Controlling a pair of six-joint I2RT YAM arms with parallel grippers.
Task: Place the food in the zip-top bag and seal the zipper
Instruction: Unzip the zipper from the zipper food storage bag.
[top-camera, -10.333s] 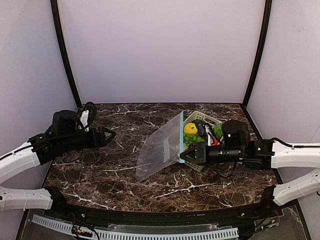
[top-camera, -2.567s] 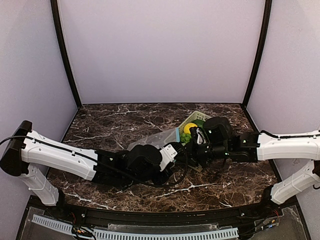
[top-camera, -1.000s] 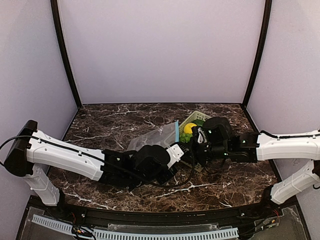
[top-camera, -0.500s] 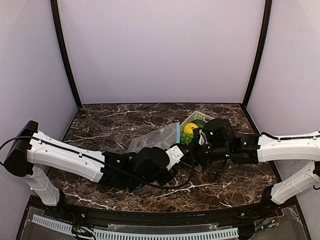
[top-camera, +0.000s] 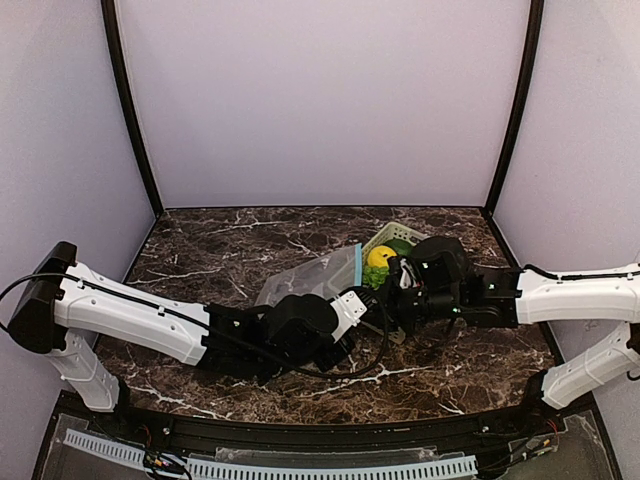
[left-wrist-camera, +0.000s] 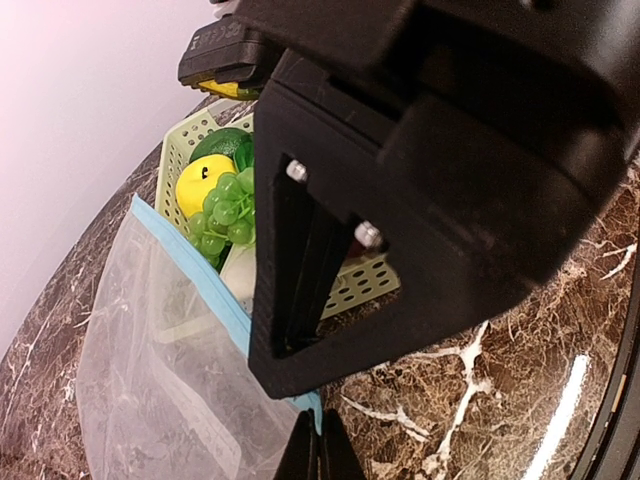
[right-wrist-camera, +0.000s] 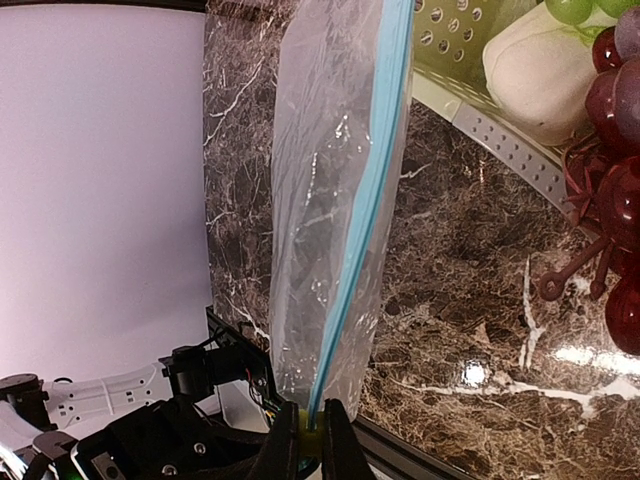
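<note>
While the dark marbled table (top-camera: 220, 250) takes up the lower middle of the overhead view, your two arms meet just right of its centre. The left arm (top-camera: 140, 315) reaches in from 8 o'clock, and the right arm (top-camera: 560, 295) comes in from 3 o'clock. Their wrists are close together.

Between and behind the wrists you have the clear bag (top-camera: 305, 280). Its body spreads out toward 10 o'clock from the point where the arms meet. The pale green basket (top-camera: 410, 236) sits just beside the bag at about 2 o'clock from it, and its near wall is close to the bag's mouth.

The food is in the basket. You can see the yellow apple with the green grapes (left-wrist-camera: 225, 215) resting against it. From the right wrist you can also see a white bulb (right-wrist-camera: 545, 70) at the basket's rim and dark red grapes (right-wrist-camera: 620, 150) at the frame's right edge.

The bag's zipper (right-wrist-camera: 375, 190) is a thin blue strip along the edge that faces the basket.

Your left gripper (left-wrist-camera: 318, 450) is pinched tight, with the near corner of that blue strip running down into its tips. Your right gripper (right-wrist-camera: 305, 440) is also nearly closed. It clamps the same blue edge where the edge drops between its fingers, and the bag hangs edge-on in front of that camera.
</note>
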